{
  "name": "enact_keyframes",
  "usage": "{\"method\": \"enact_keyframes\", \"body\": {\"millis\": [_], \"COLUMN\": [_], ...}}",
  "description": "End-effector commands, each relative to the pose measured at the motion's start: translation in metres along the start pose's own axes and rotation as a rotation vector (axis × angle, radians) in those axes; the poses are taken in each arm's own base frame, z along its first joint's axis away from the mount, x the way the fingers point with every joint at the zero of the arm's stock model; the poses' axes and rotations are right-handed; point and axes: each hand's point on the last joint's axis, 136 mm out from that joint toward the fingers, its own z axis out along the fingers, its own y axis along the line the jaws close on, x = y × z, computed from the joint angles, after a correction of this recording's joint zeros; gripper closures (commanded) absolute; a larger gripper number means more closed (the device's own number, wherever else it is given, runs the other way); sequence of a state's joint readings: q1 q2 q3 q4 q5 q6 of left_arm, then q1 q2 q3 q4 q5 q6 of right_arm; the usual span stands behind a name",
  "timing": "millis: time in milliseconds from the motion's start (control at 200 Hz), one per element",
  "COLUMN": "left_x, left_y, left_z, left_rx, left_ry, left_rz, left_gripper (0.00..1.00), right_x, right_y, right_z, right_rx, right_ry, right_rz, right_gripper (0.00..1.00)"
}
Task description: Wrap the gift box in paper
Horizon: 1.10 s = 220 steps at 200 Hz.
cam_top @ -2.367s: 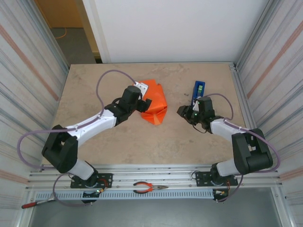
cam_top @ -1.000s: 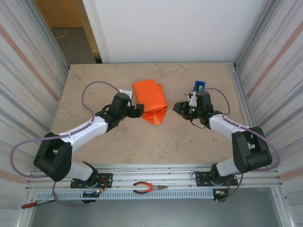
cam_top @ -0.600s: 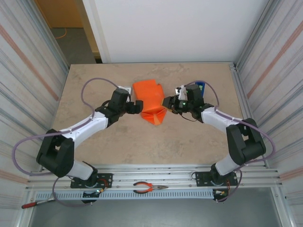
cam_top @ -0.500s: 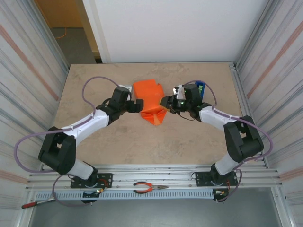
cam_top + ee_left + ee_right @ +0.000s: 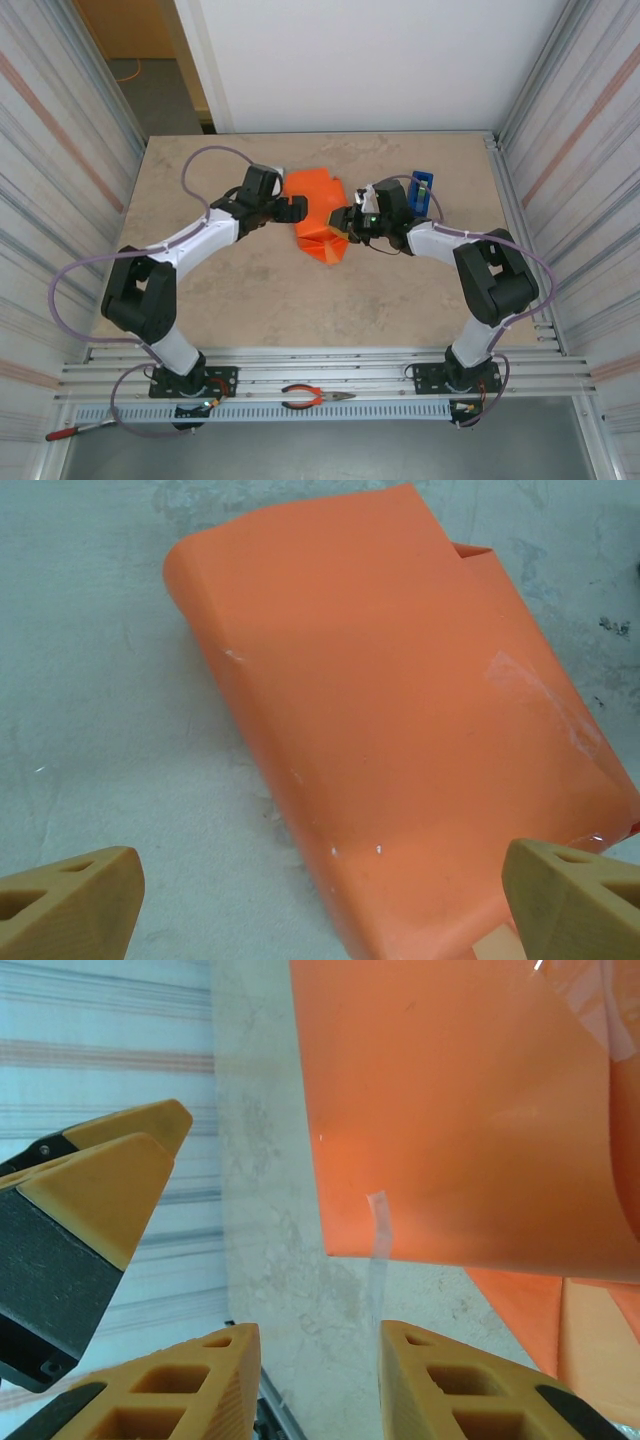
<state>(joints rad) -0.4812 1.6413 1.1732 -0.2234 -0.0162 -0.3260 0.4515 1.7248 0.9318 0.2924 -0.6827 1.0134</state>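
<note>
Gift box [image 5: 315, 200], covered in orange paper [image 5: 400, 730], sits mid-desk [image 5: 250, 290], a bit toward 12 o'clock. Left fingers [image 5: 70, 905] are released wide at its 9 o'clock. Right fingers [image 5: 440, 1385] are at 3 o'clock, narrowed around a clear tape strip [image 5: 378, 1250], can't tell if they're pinching it.

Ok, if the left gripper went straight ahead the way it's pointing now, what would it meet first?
The orange paper, folded into a block, lies directly ahead of the open left gripper. It would probably meet the block's near edge first, though depth is unclear.
</note>
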Motion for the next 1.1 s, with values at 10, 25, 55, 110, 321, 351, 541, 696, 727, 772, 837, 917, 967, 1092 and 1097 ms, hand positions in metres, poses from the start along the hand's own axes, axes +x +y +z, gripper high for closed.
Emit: {"method": "enact_keyframes", "body": {"millis": [10, 25, 55, 110, 321, 351, 541, 696, 727, 772, 837, 917, 967, 1092, 1097], "left_x": [0.0, 0.0, -0.001, -0.001, 0.003, 0.003, 0.011, 0.02, 0.022, 0.024, 0.028, 0.028, 0.027, 0.022, 0.022], "left_y": [-0.006, -0.006, -0.007, -0.009, -0.01, -0.01, -0.009, -0.008, -0.008, -0.008, -0.009, -0.01, -0.012, -0.015, -0.016], "left_z": [0.002, 0.003, 0.003, 0.004, 0.005, 0.005, -0.001, -0.007, -0.007, -0.007, -0.006, -0.006, -0.005, -0.001, -0.001], "left_rx": [0.031, 0.031, 0.037, 0.046, 0.056, 0.06, 0.074, 0.09, 0.094, 0.098, 0.103, 0.111, 0.116, 0.118, 0.119], "left_ry": [0.033, 0.035, 0.036, 0.038, 0.048, 0.046, 0.021, 0.011, 0.01, 0.014, 0.022, 0.026, 0.025, 0.035, 0.036], "left_rz": [0.022, 0.023, 0.026, 0.031, 0.041, 0.041, 0.005, -0.023, -0.026, -0.025, -0.022, -0.016, -0.011, 0.005, 0.006], "left_gripper": [0.08, 0.07, 0.08, 0.08, 0.08, 0.08, 0.08, 0.09, 0.09, 0.09, 0.09, 0.09, 0.09, 0.09, 0.09], "right_x": [-0.004, -0.004, -0.004, -0.004, -0.01, -0.011, -0.01, -0.006, -0.005, -0.003, -0.001, -0.002, -0.002, -0.005, -0.005], "right_y": [0.007, 0.006, 0.005, 0.004, 0.0, -0.001, -0.01, -0.025, -0.029, -0.032, -0.037, -0.038, -0.036, -0.028, -0.028], "right_z": [0.002, 0.002, 0.002, 0.002, -0.011, -0.015, -0.039, -0.056, -0.059, -0.062, -0.065, -0.067, -0.067, -0.066, -0.066], "right_rx": [-0.025, -0.024, -0.024, -0.022, -0.029, -0.03, -0.02, 0.01, 0.016, 0.019, 0.025, 0.019, 0.011, -0.006, -0.007], "right_ry": [-0.004, -0.004, -0.003, -0.003, -0.027, -0.031, -0.061, -0.086, -0.089, -0.093, -0.097, -0.099, -0.096, -0.084, -0.083], "right_rz": [-0.007, -0.006, -0.004, 0.001, 0.008, 0.008, 0.001, 0.01, 0.015, 0.016, 0.016, 0.01, 0.001, -0.015, -0.016], "right_gripper": [0.65, 0.65, 0.65, 0.65, 0.65, 0.65, 0.65, 0.65, 0.65, 0.65, 0.65, 0.65, 0.66, 0.66, 0.66]}}
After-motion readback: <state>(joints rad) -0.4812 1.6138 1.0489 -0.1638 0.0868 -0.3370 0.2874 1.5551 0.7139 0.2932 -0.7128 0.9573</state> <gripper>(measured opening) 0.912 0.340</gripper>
